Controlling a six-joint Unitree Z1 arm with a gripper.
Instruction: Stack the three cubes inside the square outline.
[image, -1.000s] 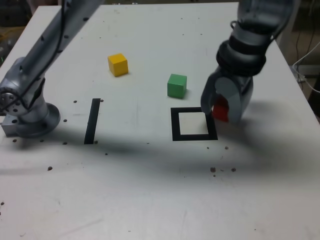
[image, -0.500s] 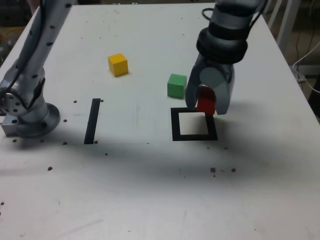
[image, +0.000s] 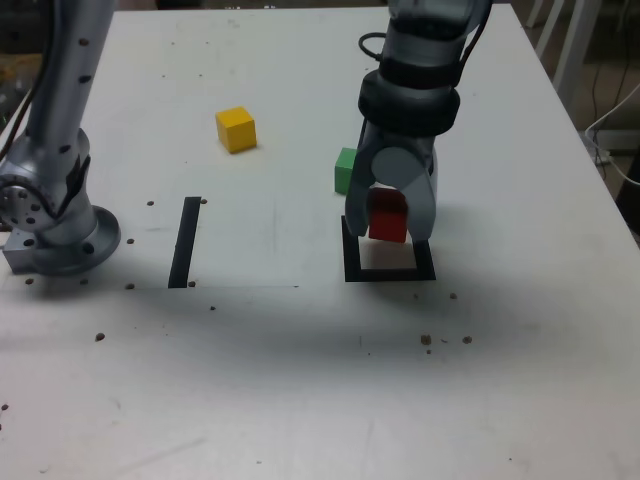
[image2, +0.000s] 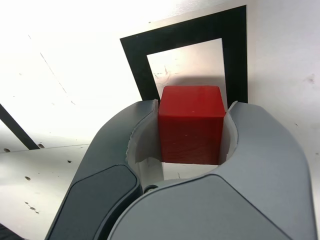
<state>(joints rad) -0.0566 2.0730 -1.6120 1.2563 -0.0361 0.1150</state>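
My gripper (image: 388, 222) is shut on the red cube (image: 387, 215) and holds it just above the square outline (image: 352, 262), whose far edge it covers in the exterior view. In the wrist view the red cube (image2: 191, 124) sits clamped between the grey fingers (image2: 130, 150), with the square outline (image2: 137, 65) right beneath it. The green cube (image: 345, 170) stands on the table just behind the gripper, partly hidden by it. Farther back toward the exterior view's left rests the yellow cube (image: 235, 129).
A straight black strip (image: 185, 240) lies on the white table (image: 300, 380) at the exterior view's left of the outline. The arm's grey base (image: 55, 225) stands at the left edge. Small dark specks dot the surface.
The gripper has carried the red cube toward the exterior view's left, from beside the outline's right edge to above the outline. The green and yellow cubes have not moved.
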